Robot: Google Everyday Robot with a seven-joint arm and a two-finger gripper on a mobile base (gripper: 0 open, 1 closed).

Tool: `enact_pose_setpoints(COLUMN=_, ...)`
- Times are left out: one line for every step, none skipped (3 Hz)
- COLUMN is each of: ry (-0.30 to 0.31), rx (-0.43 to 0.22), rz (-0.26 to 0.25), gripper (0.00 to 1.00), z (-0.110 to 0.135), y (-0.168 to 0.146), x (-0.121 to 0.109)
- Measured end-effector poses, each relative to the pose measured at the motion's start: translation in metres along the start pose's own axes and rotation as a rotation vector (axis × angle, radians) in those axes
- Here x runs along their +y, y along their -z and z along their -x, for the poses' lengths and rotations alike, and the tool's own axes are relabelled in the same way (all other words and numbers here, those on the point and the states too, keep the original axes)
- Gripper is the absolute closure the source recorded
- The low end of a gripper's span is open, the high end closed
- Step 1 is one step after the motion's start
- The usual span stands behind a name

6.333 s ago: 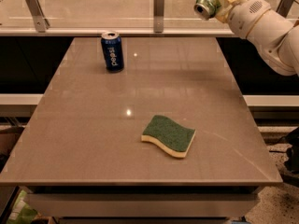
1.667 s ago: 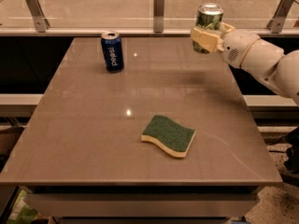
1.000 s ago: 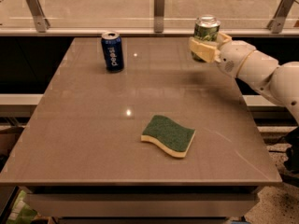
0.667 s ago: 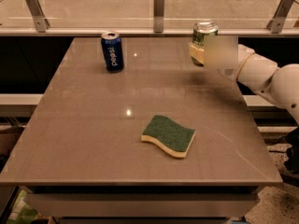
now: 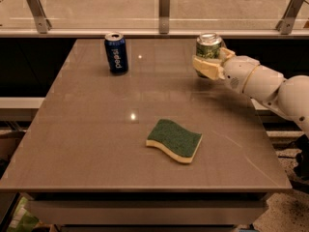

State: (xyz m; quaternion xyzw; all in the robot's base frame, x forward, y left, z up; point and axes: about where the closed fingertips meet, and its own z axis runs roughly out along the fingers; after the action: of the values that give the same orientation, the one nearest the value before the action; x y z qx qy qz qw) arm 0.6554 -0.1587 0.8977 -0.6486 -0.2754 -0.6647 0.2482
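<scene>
Lower now than a second ago, the gripper (image 5: 208, 65) pinches the green can (image 5: 209, 43) well right of the blue soda can (image 5: 116, 53), almost down on the table (image 5: 72, 129), so it's grabbed but not released yet.

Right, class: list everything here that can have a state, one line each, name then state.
hand: closed around the green can, over the far right of the table.
green can: upright, gripped by the hand.
blue can: upright, standing free at the far left.
sponge: lying flat, green side up, untouched.
</scene>
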Motion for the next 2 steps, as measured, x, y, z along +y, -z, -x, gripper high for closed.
enact_pose_setpoints(ry=-0.027, rx=-0.009, rz=-0.020, gripper=1.00, z=0.0125, y=0.0011, x=-0.0119)
enact_pose_setpoints(ry=-0.055, rx=-0.015, rz=-0.037, gripper=1.00, z=0.0193, y=0.0025, x=-0.0196)
